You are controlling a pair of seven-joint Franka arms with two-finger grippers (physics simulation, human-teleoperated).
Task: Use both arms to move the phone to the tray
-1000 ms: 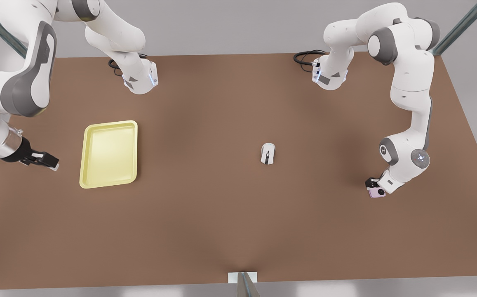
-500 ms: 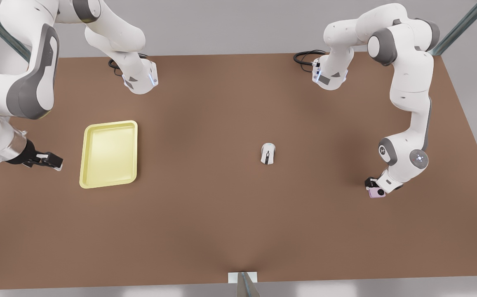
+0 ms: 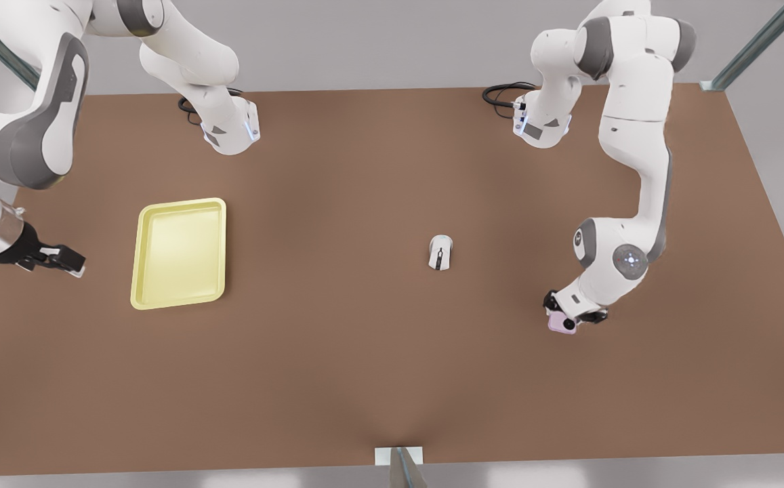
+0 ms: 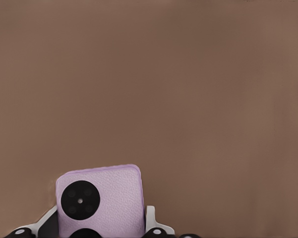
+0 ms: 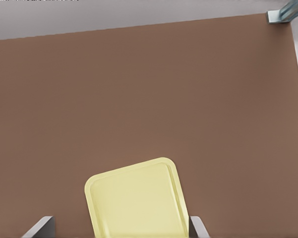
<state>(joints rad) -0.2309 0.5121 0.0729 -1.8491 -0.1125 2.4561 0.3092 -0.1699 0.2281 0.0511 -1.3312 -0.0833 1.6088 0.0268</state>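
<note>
The pale pink phone (image 3: 560, 324) is gripped by my left gripper (image 3: 566, 316) at the front view's right, slightly above the brown table. In the left wrist view the phone (image 4: 101, 196) shows its black camera circles, with the left gripper (image 4: 100, 227) shut on its sides. The pale yellow tray (image 3: 179, 252) lies flat at the front view's left. My right gripper (image 3: 61, 261) hangs open just left of the tray, near the table's edge. The right wrist view looks down on the tray (image 5: 139, 203), which lies past the open fingers (image 5: 40, 225).
A white computer mouse (image 3: 440, 252) with a dark stripe lies near the table's middle, between phone and tray. Both arm bases (image 3: 232, 129) stand at the table's far edge, each with a black cable.
The left gripper has carried the phone toward the front view's left, its arm swinging along. The right gripper has drawn back slightly toward the left edge.
</note>
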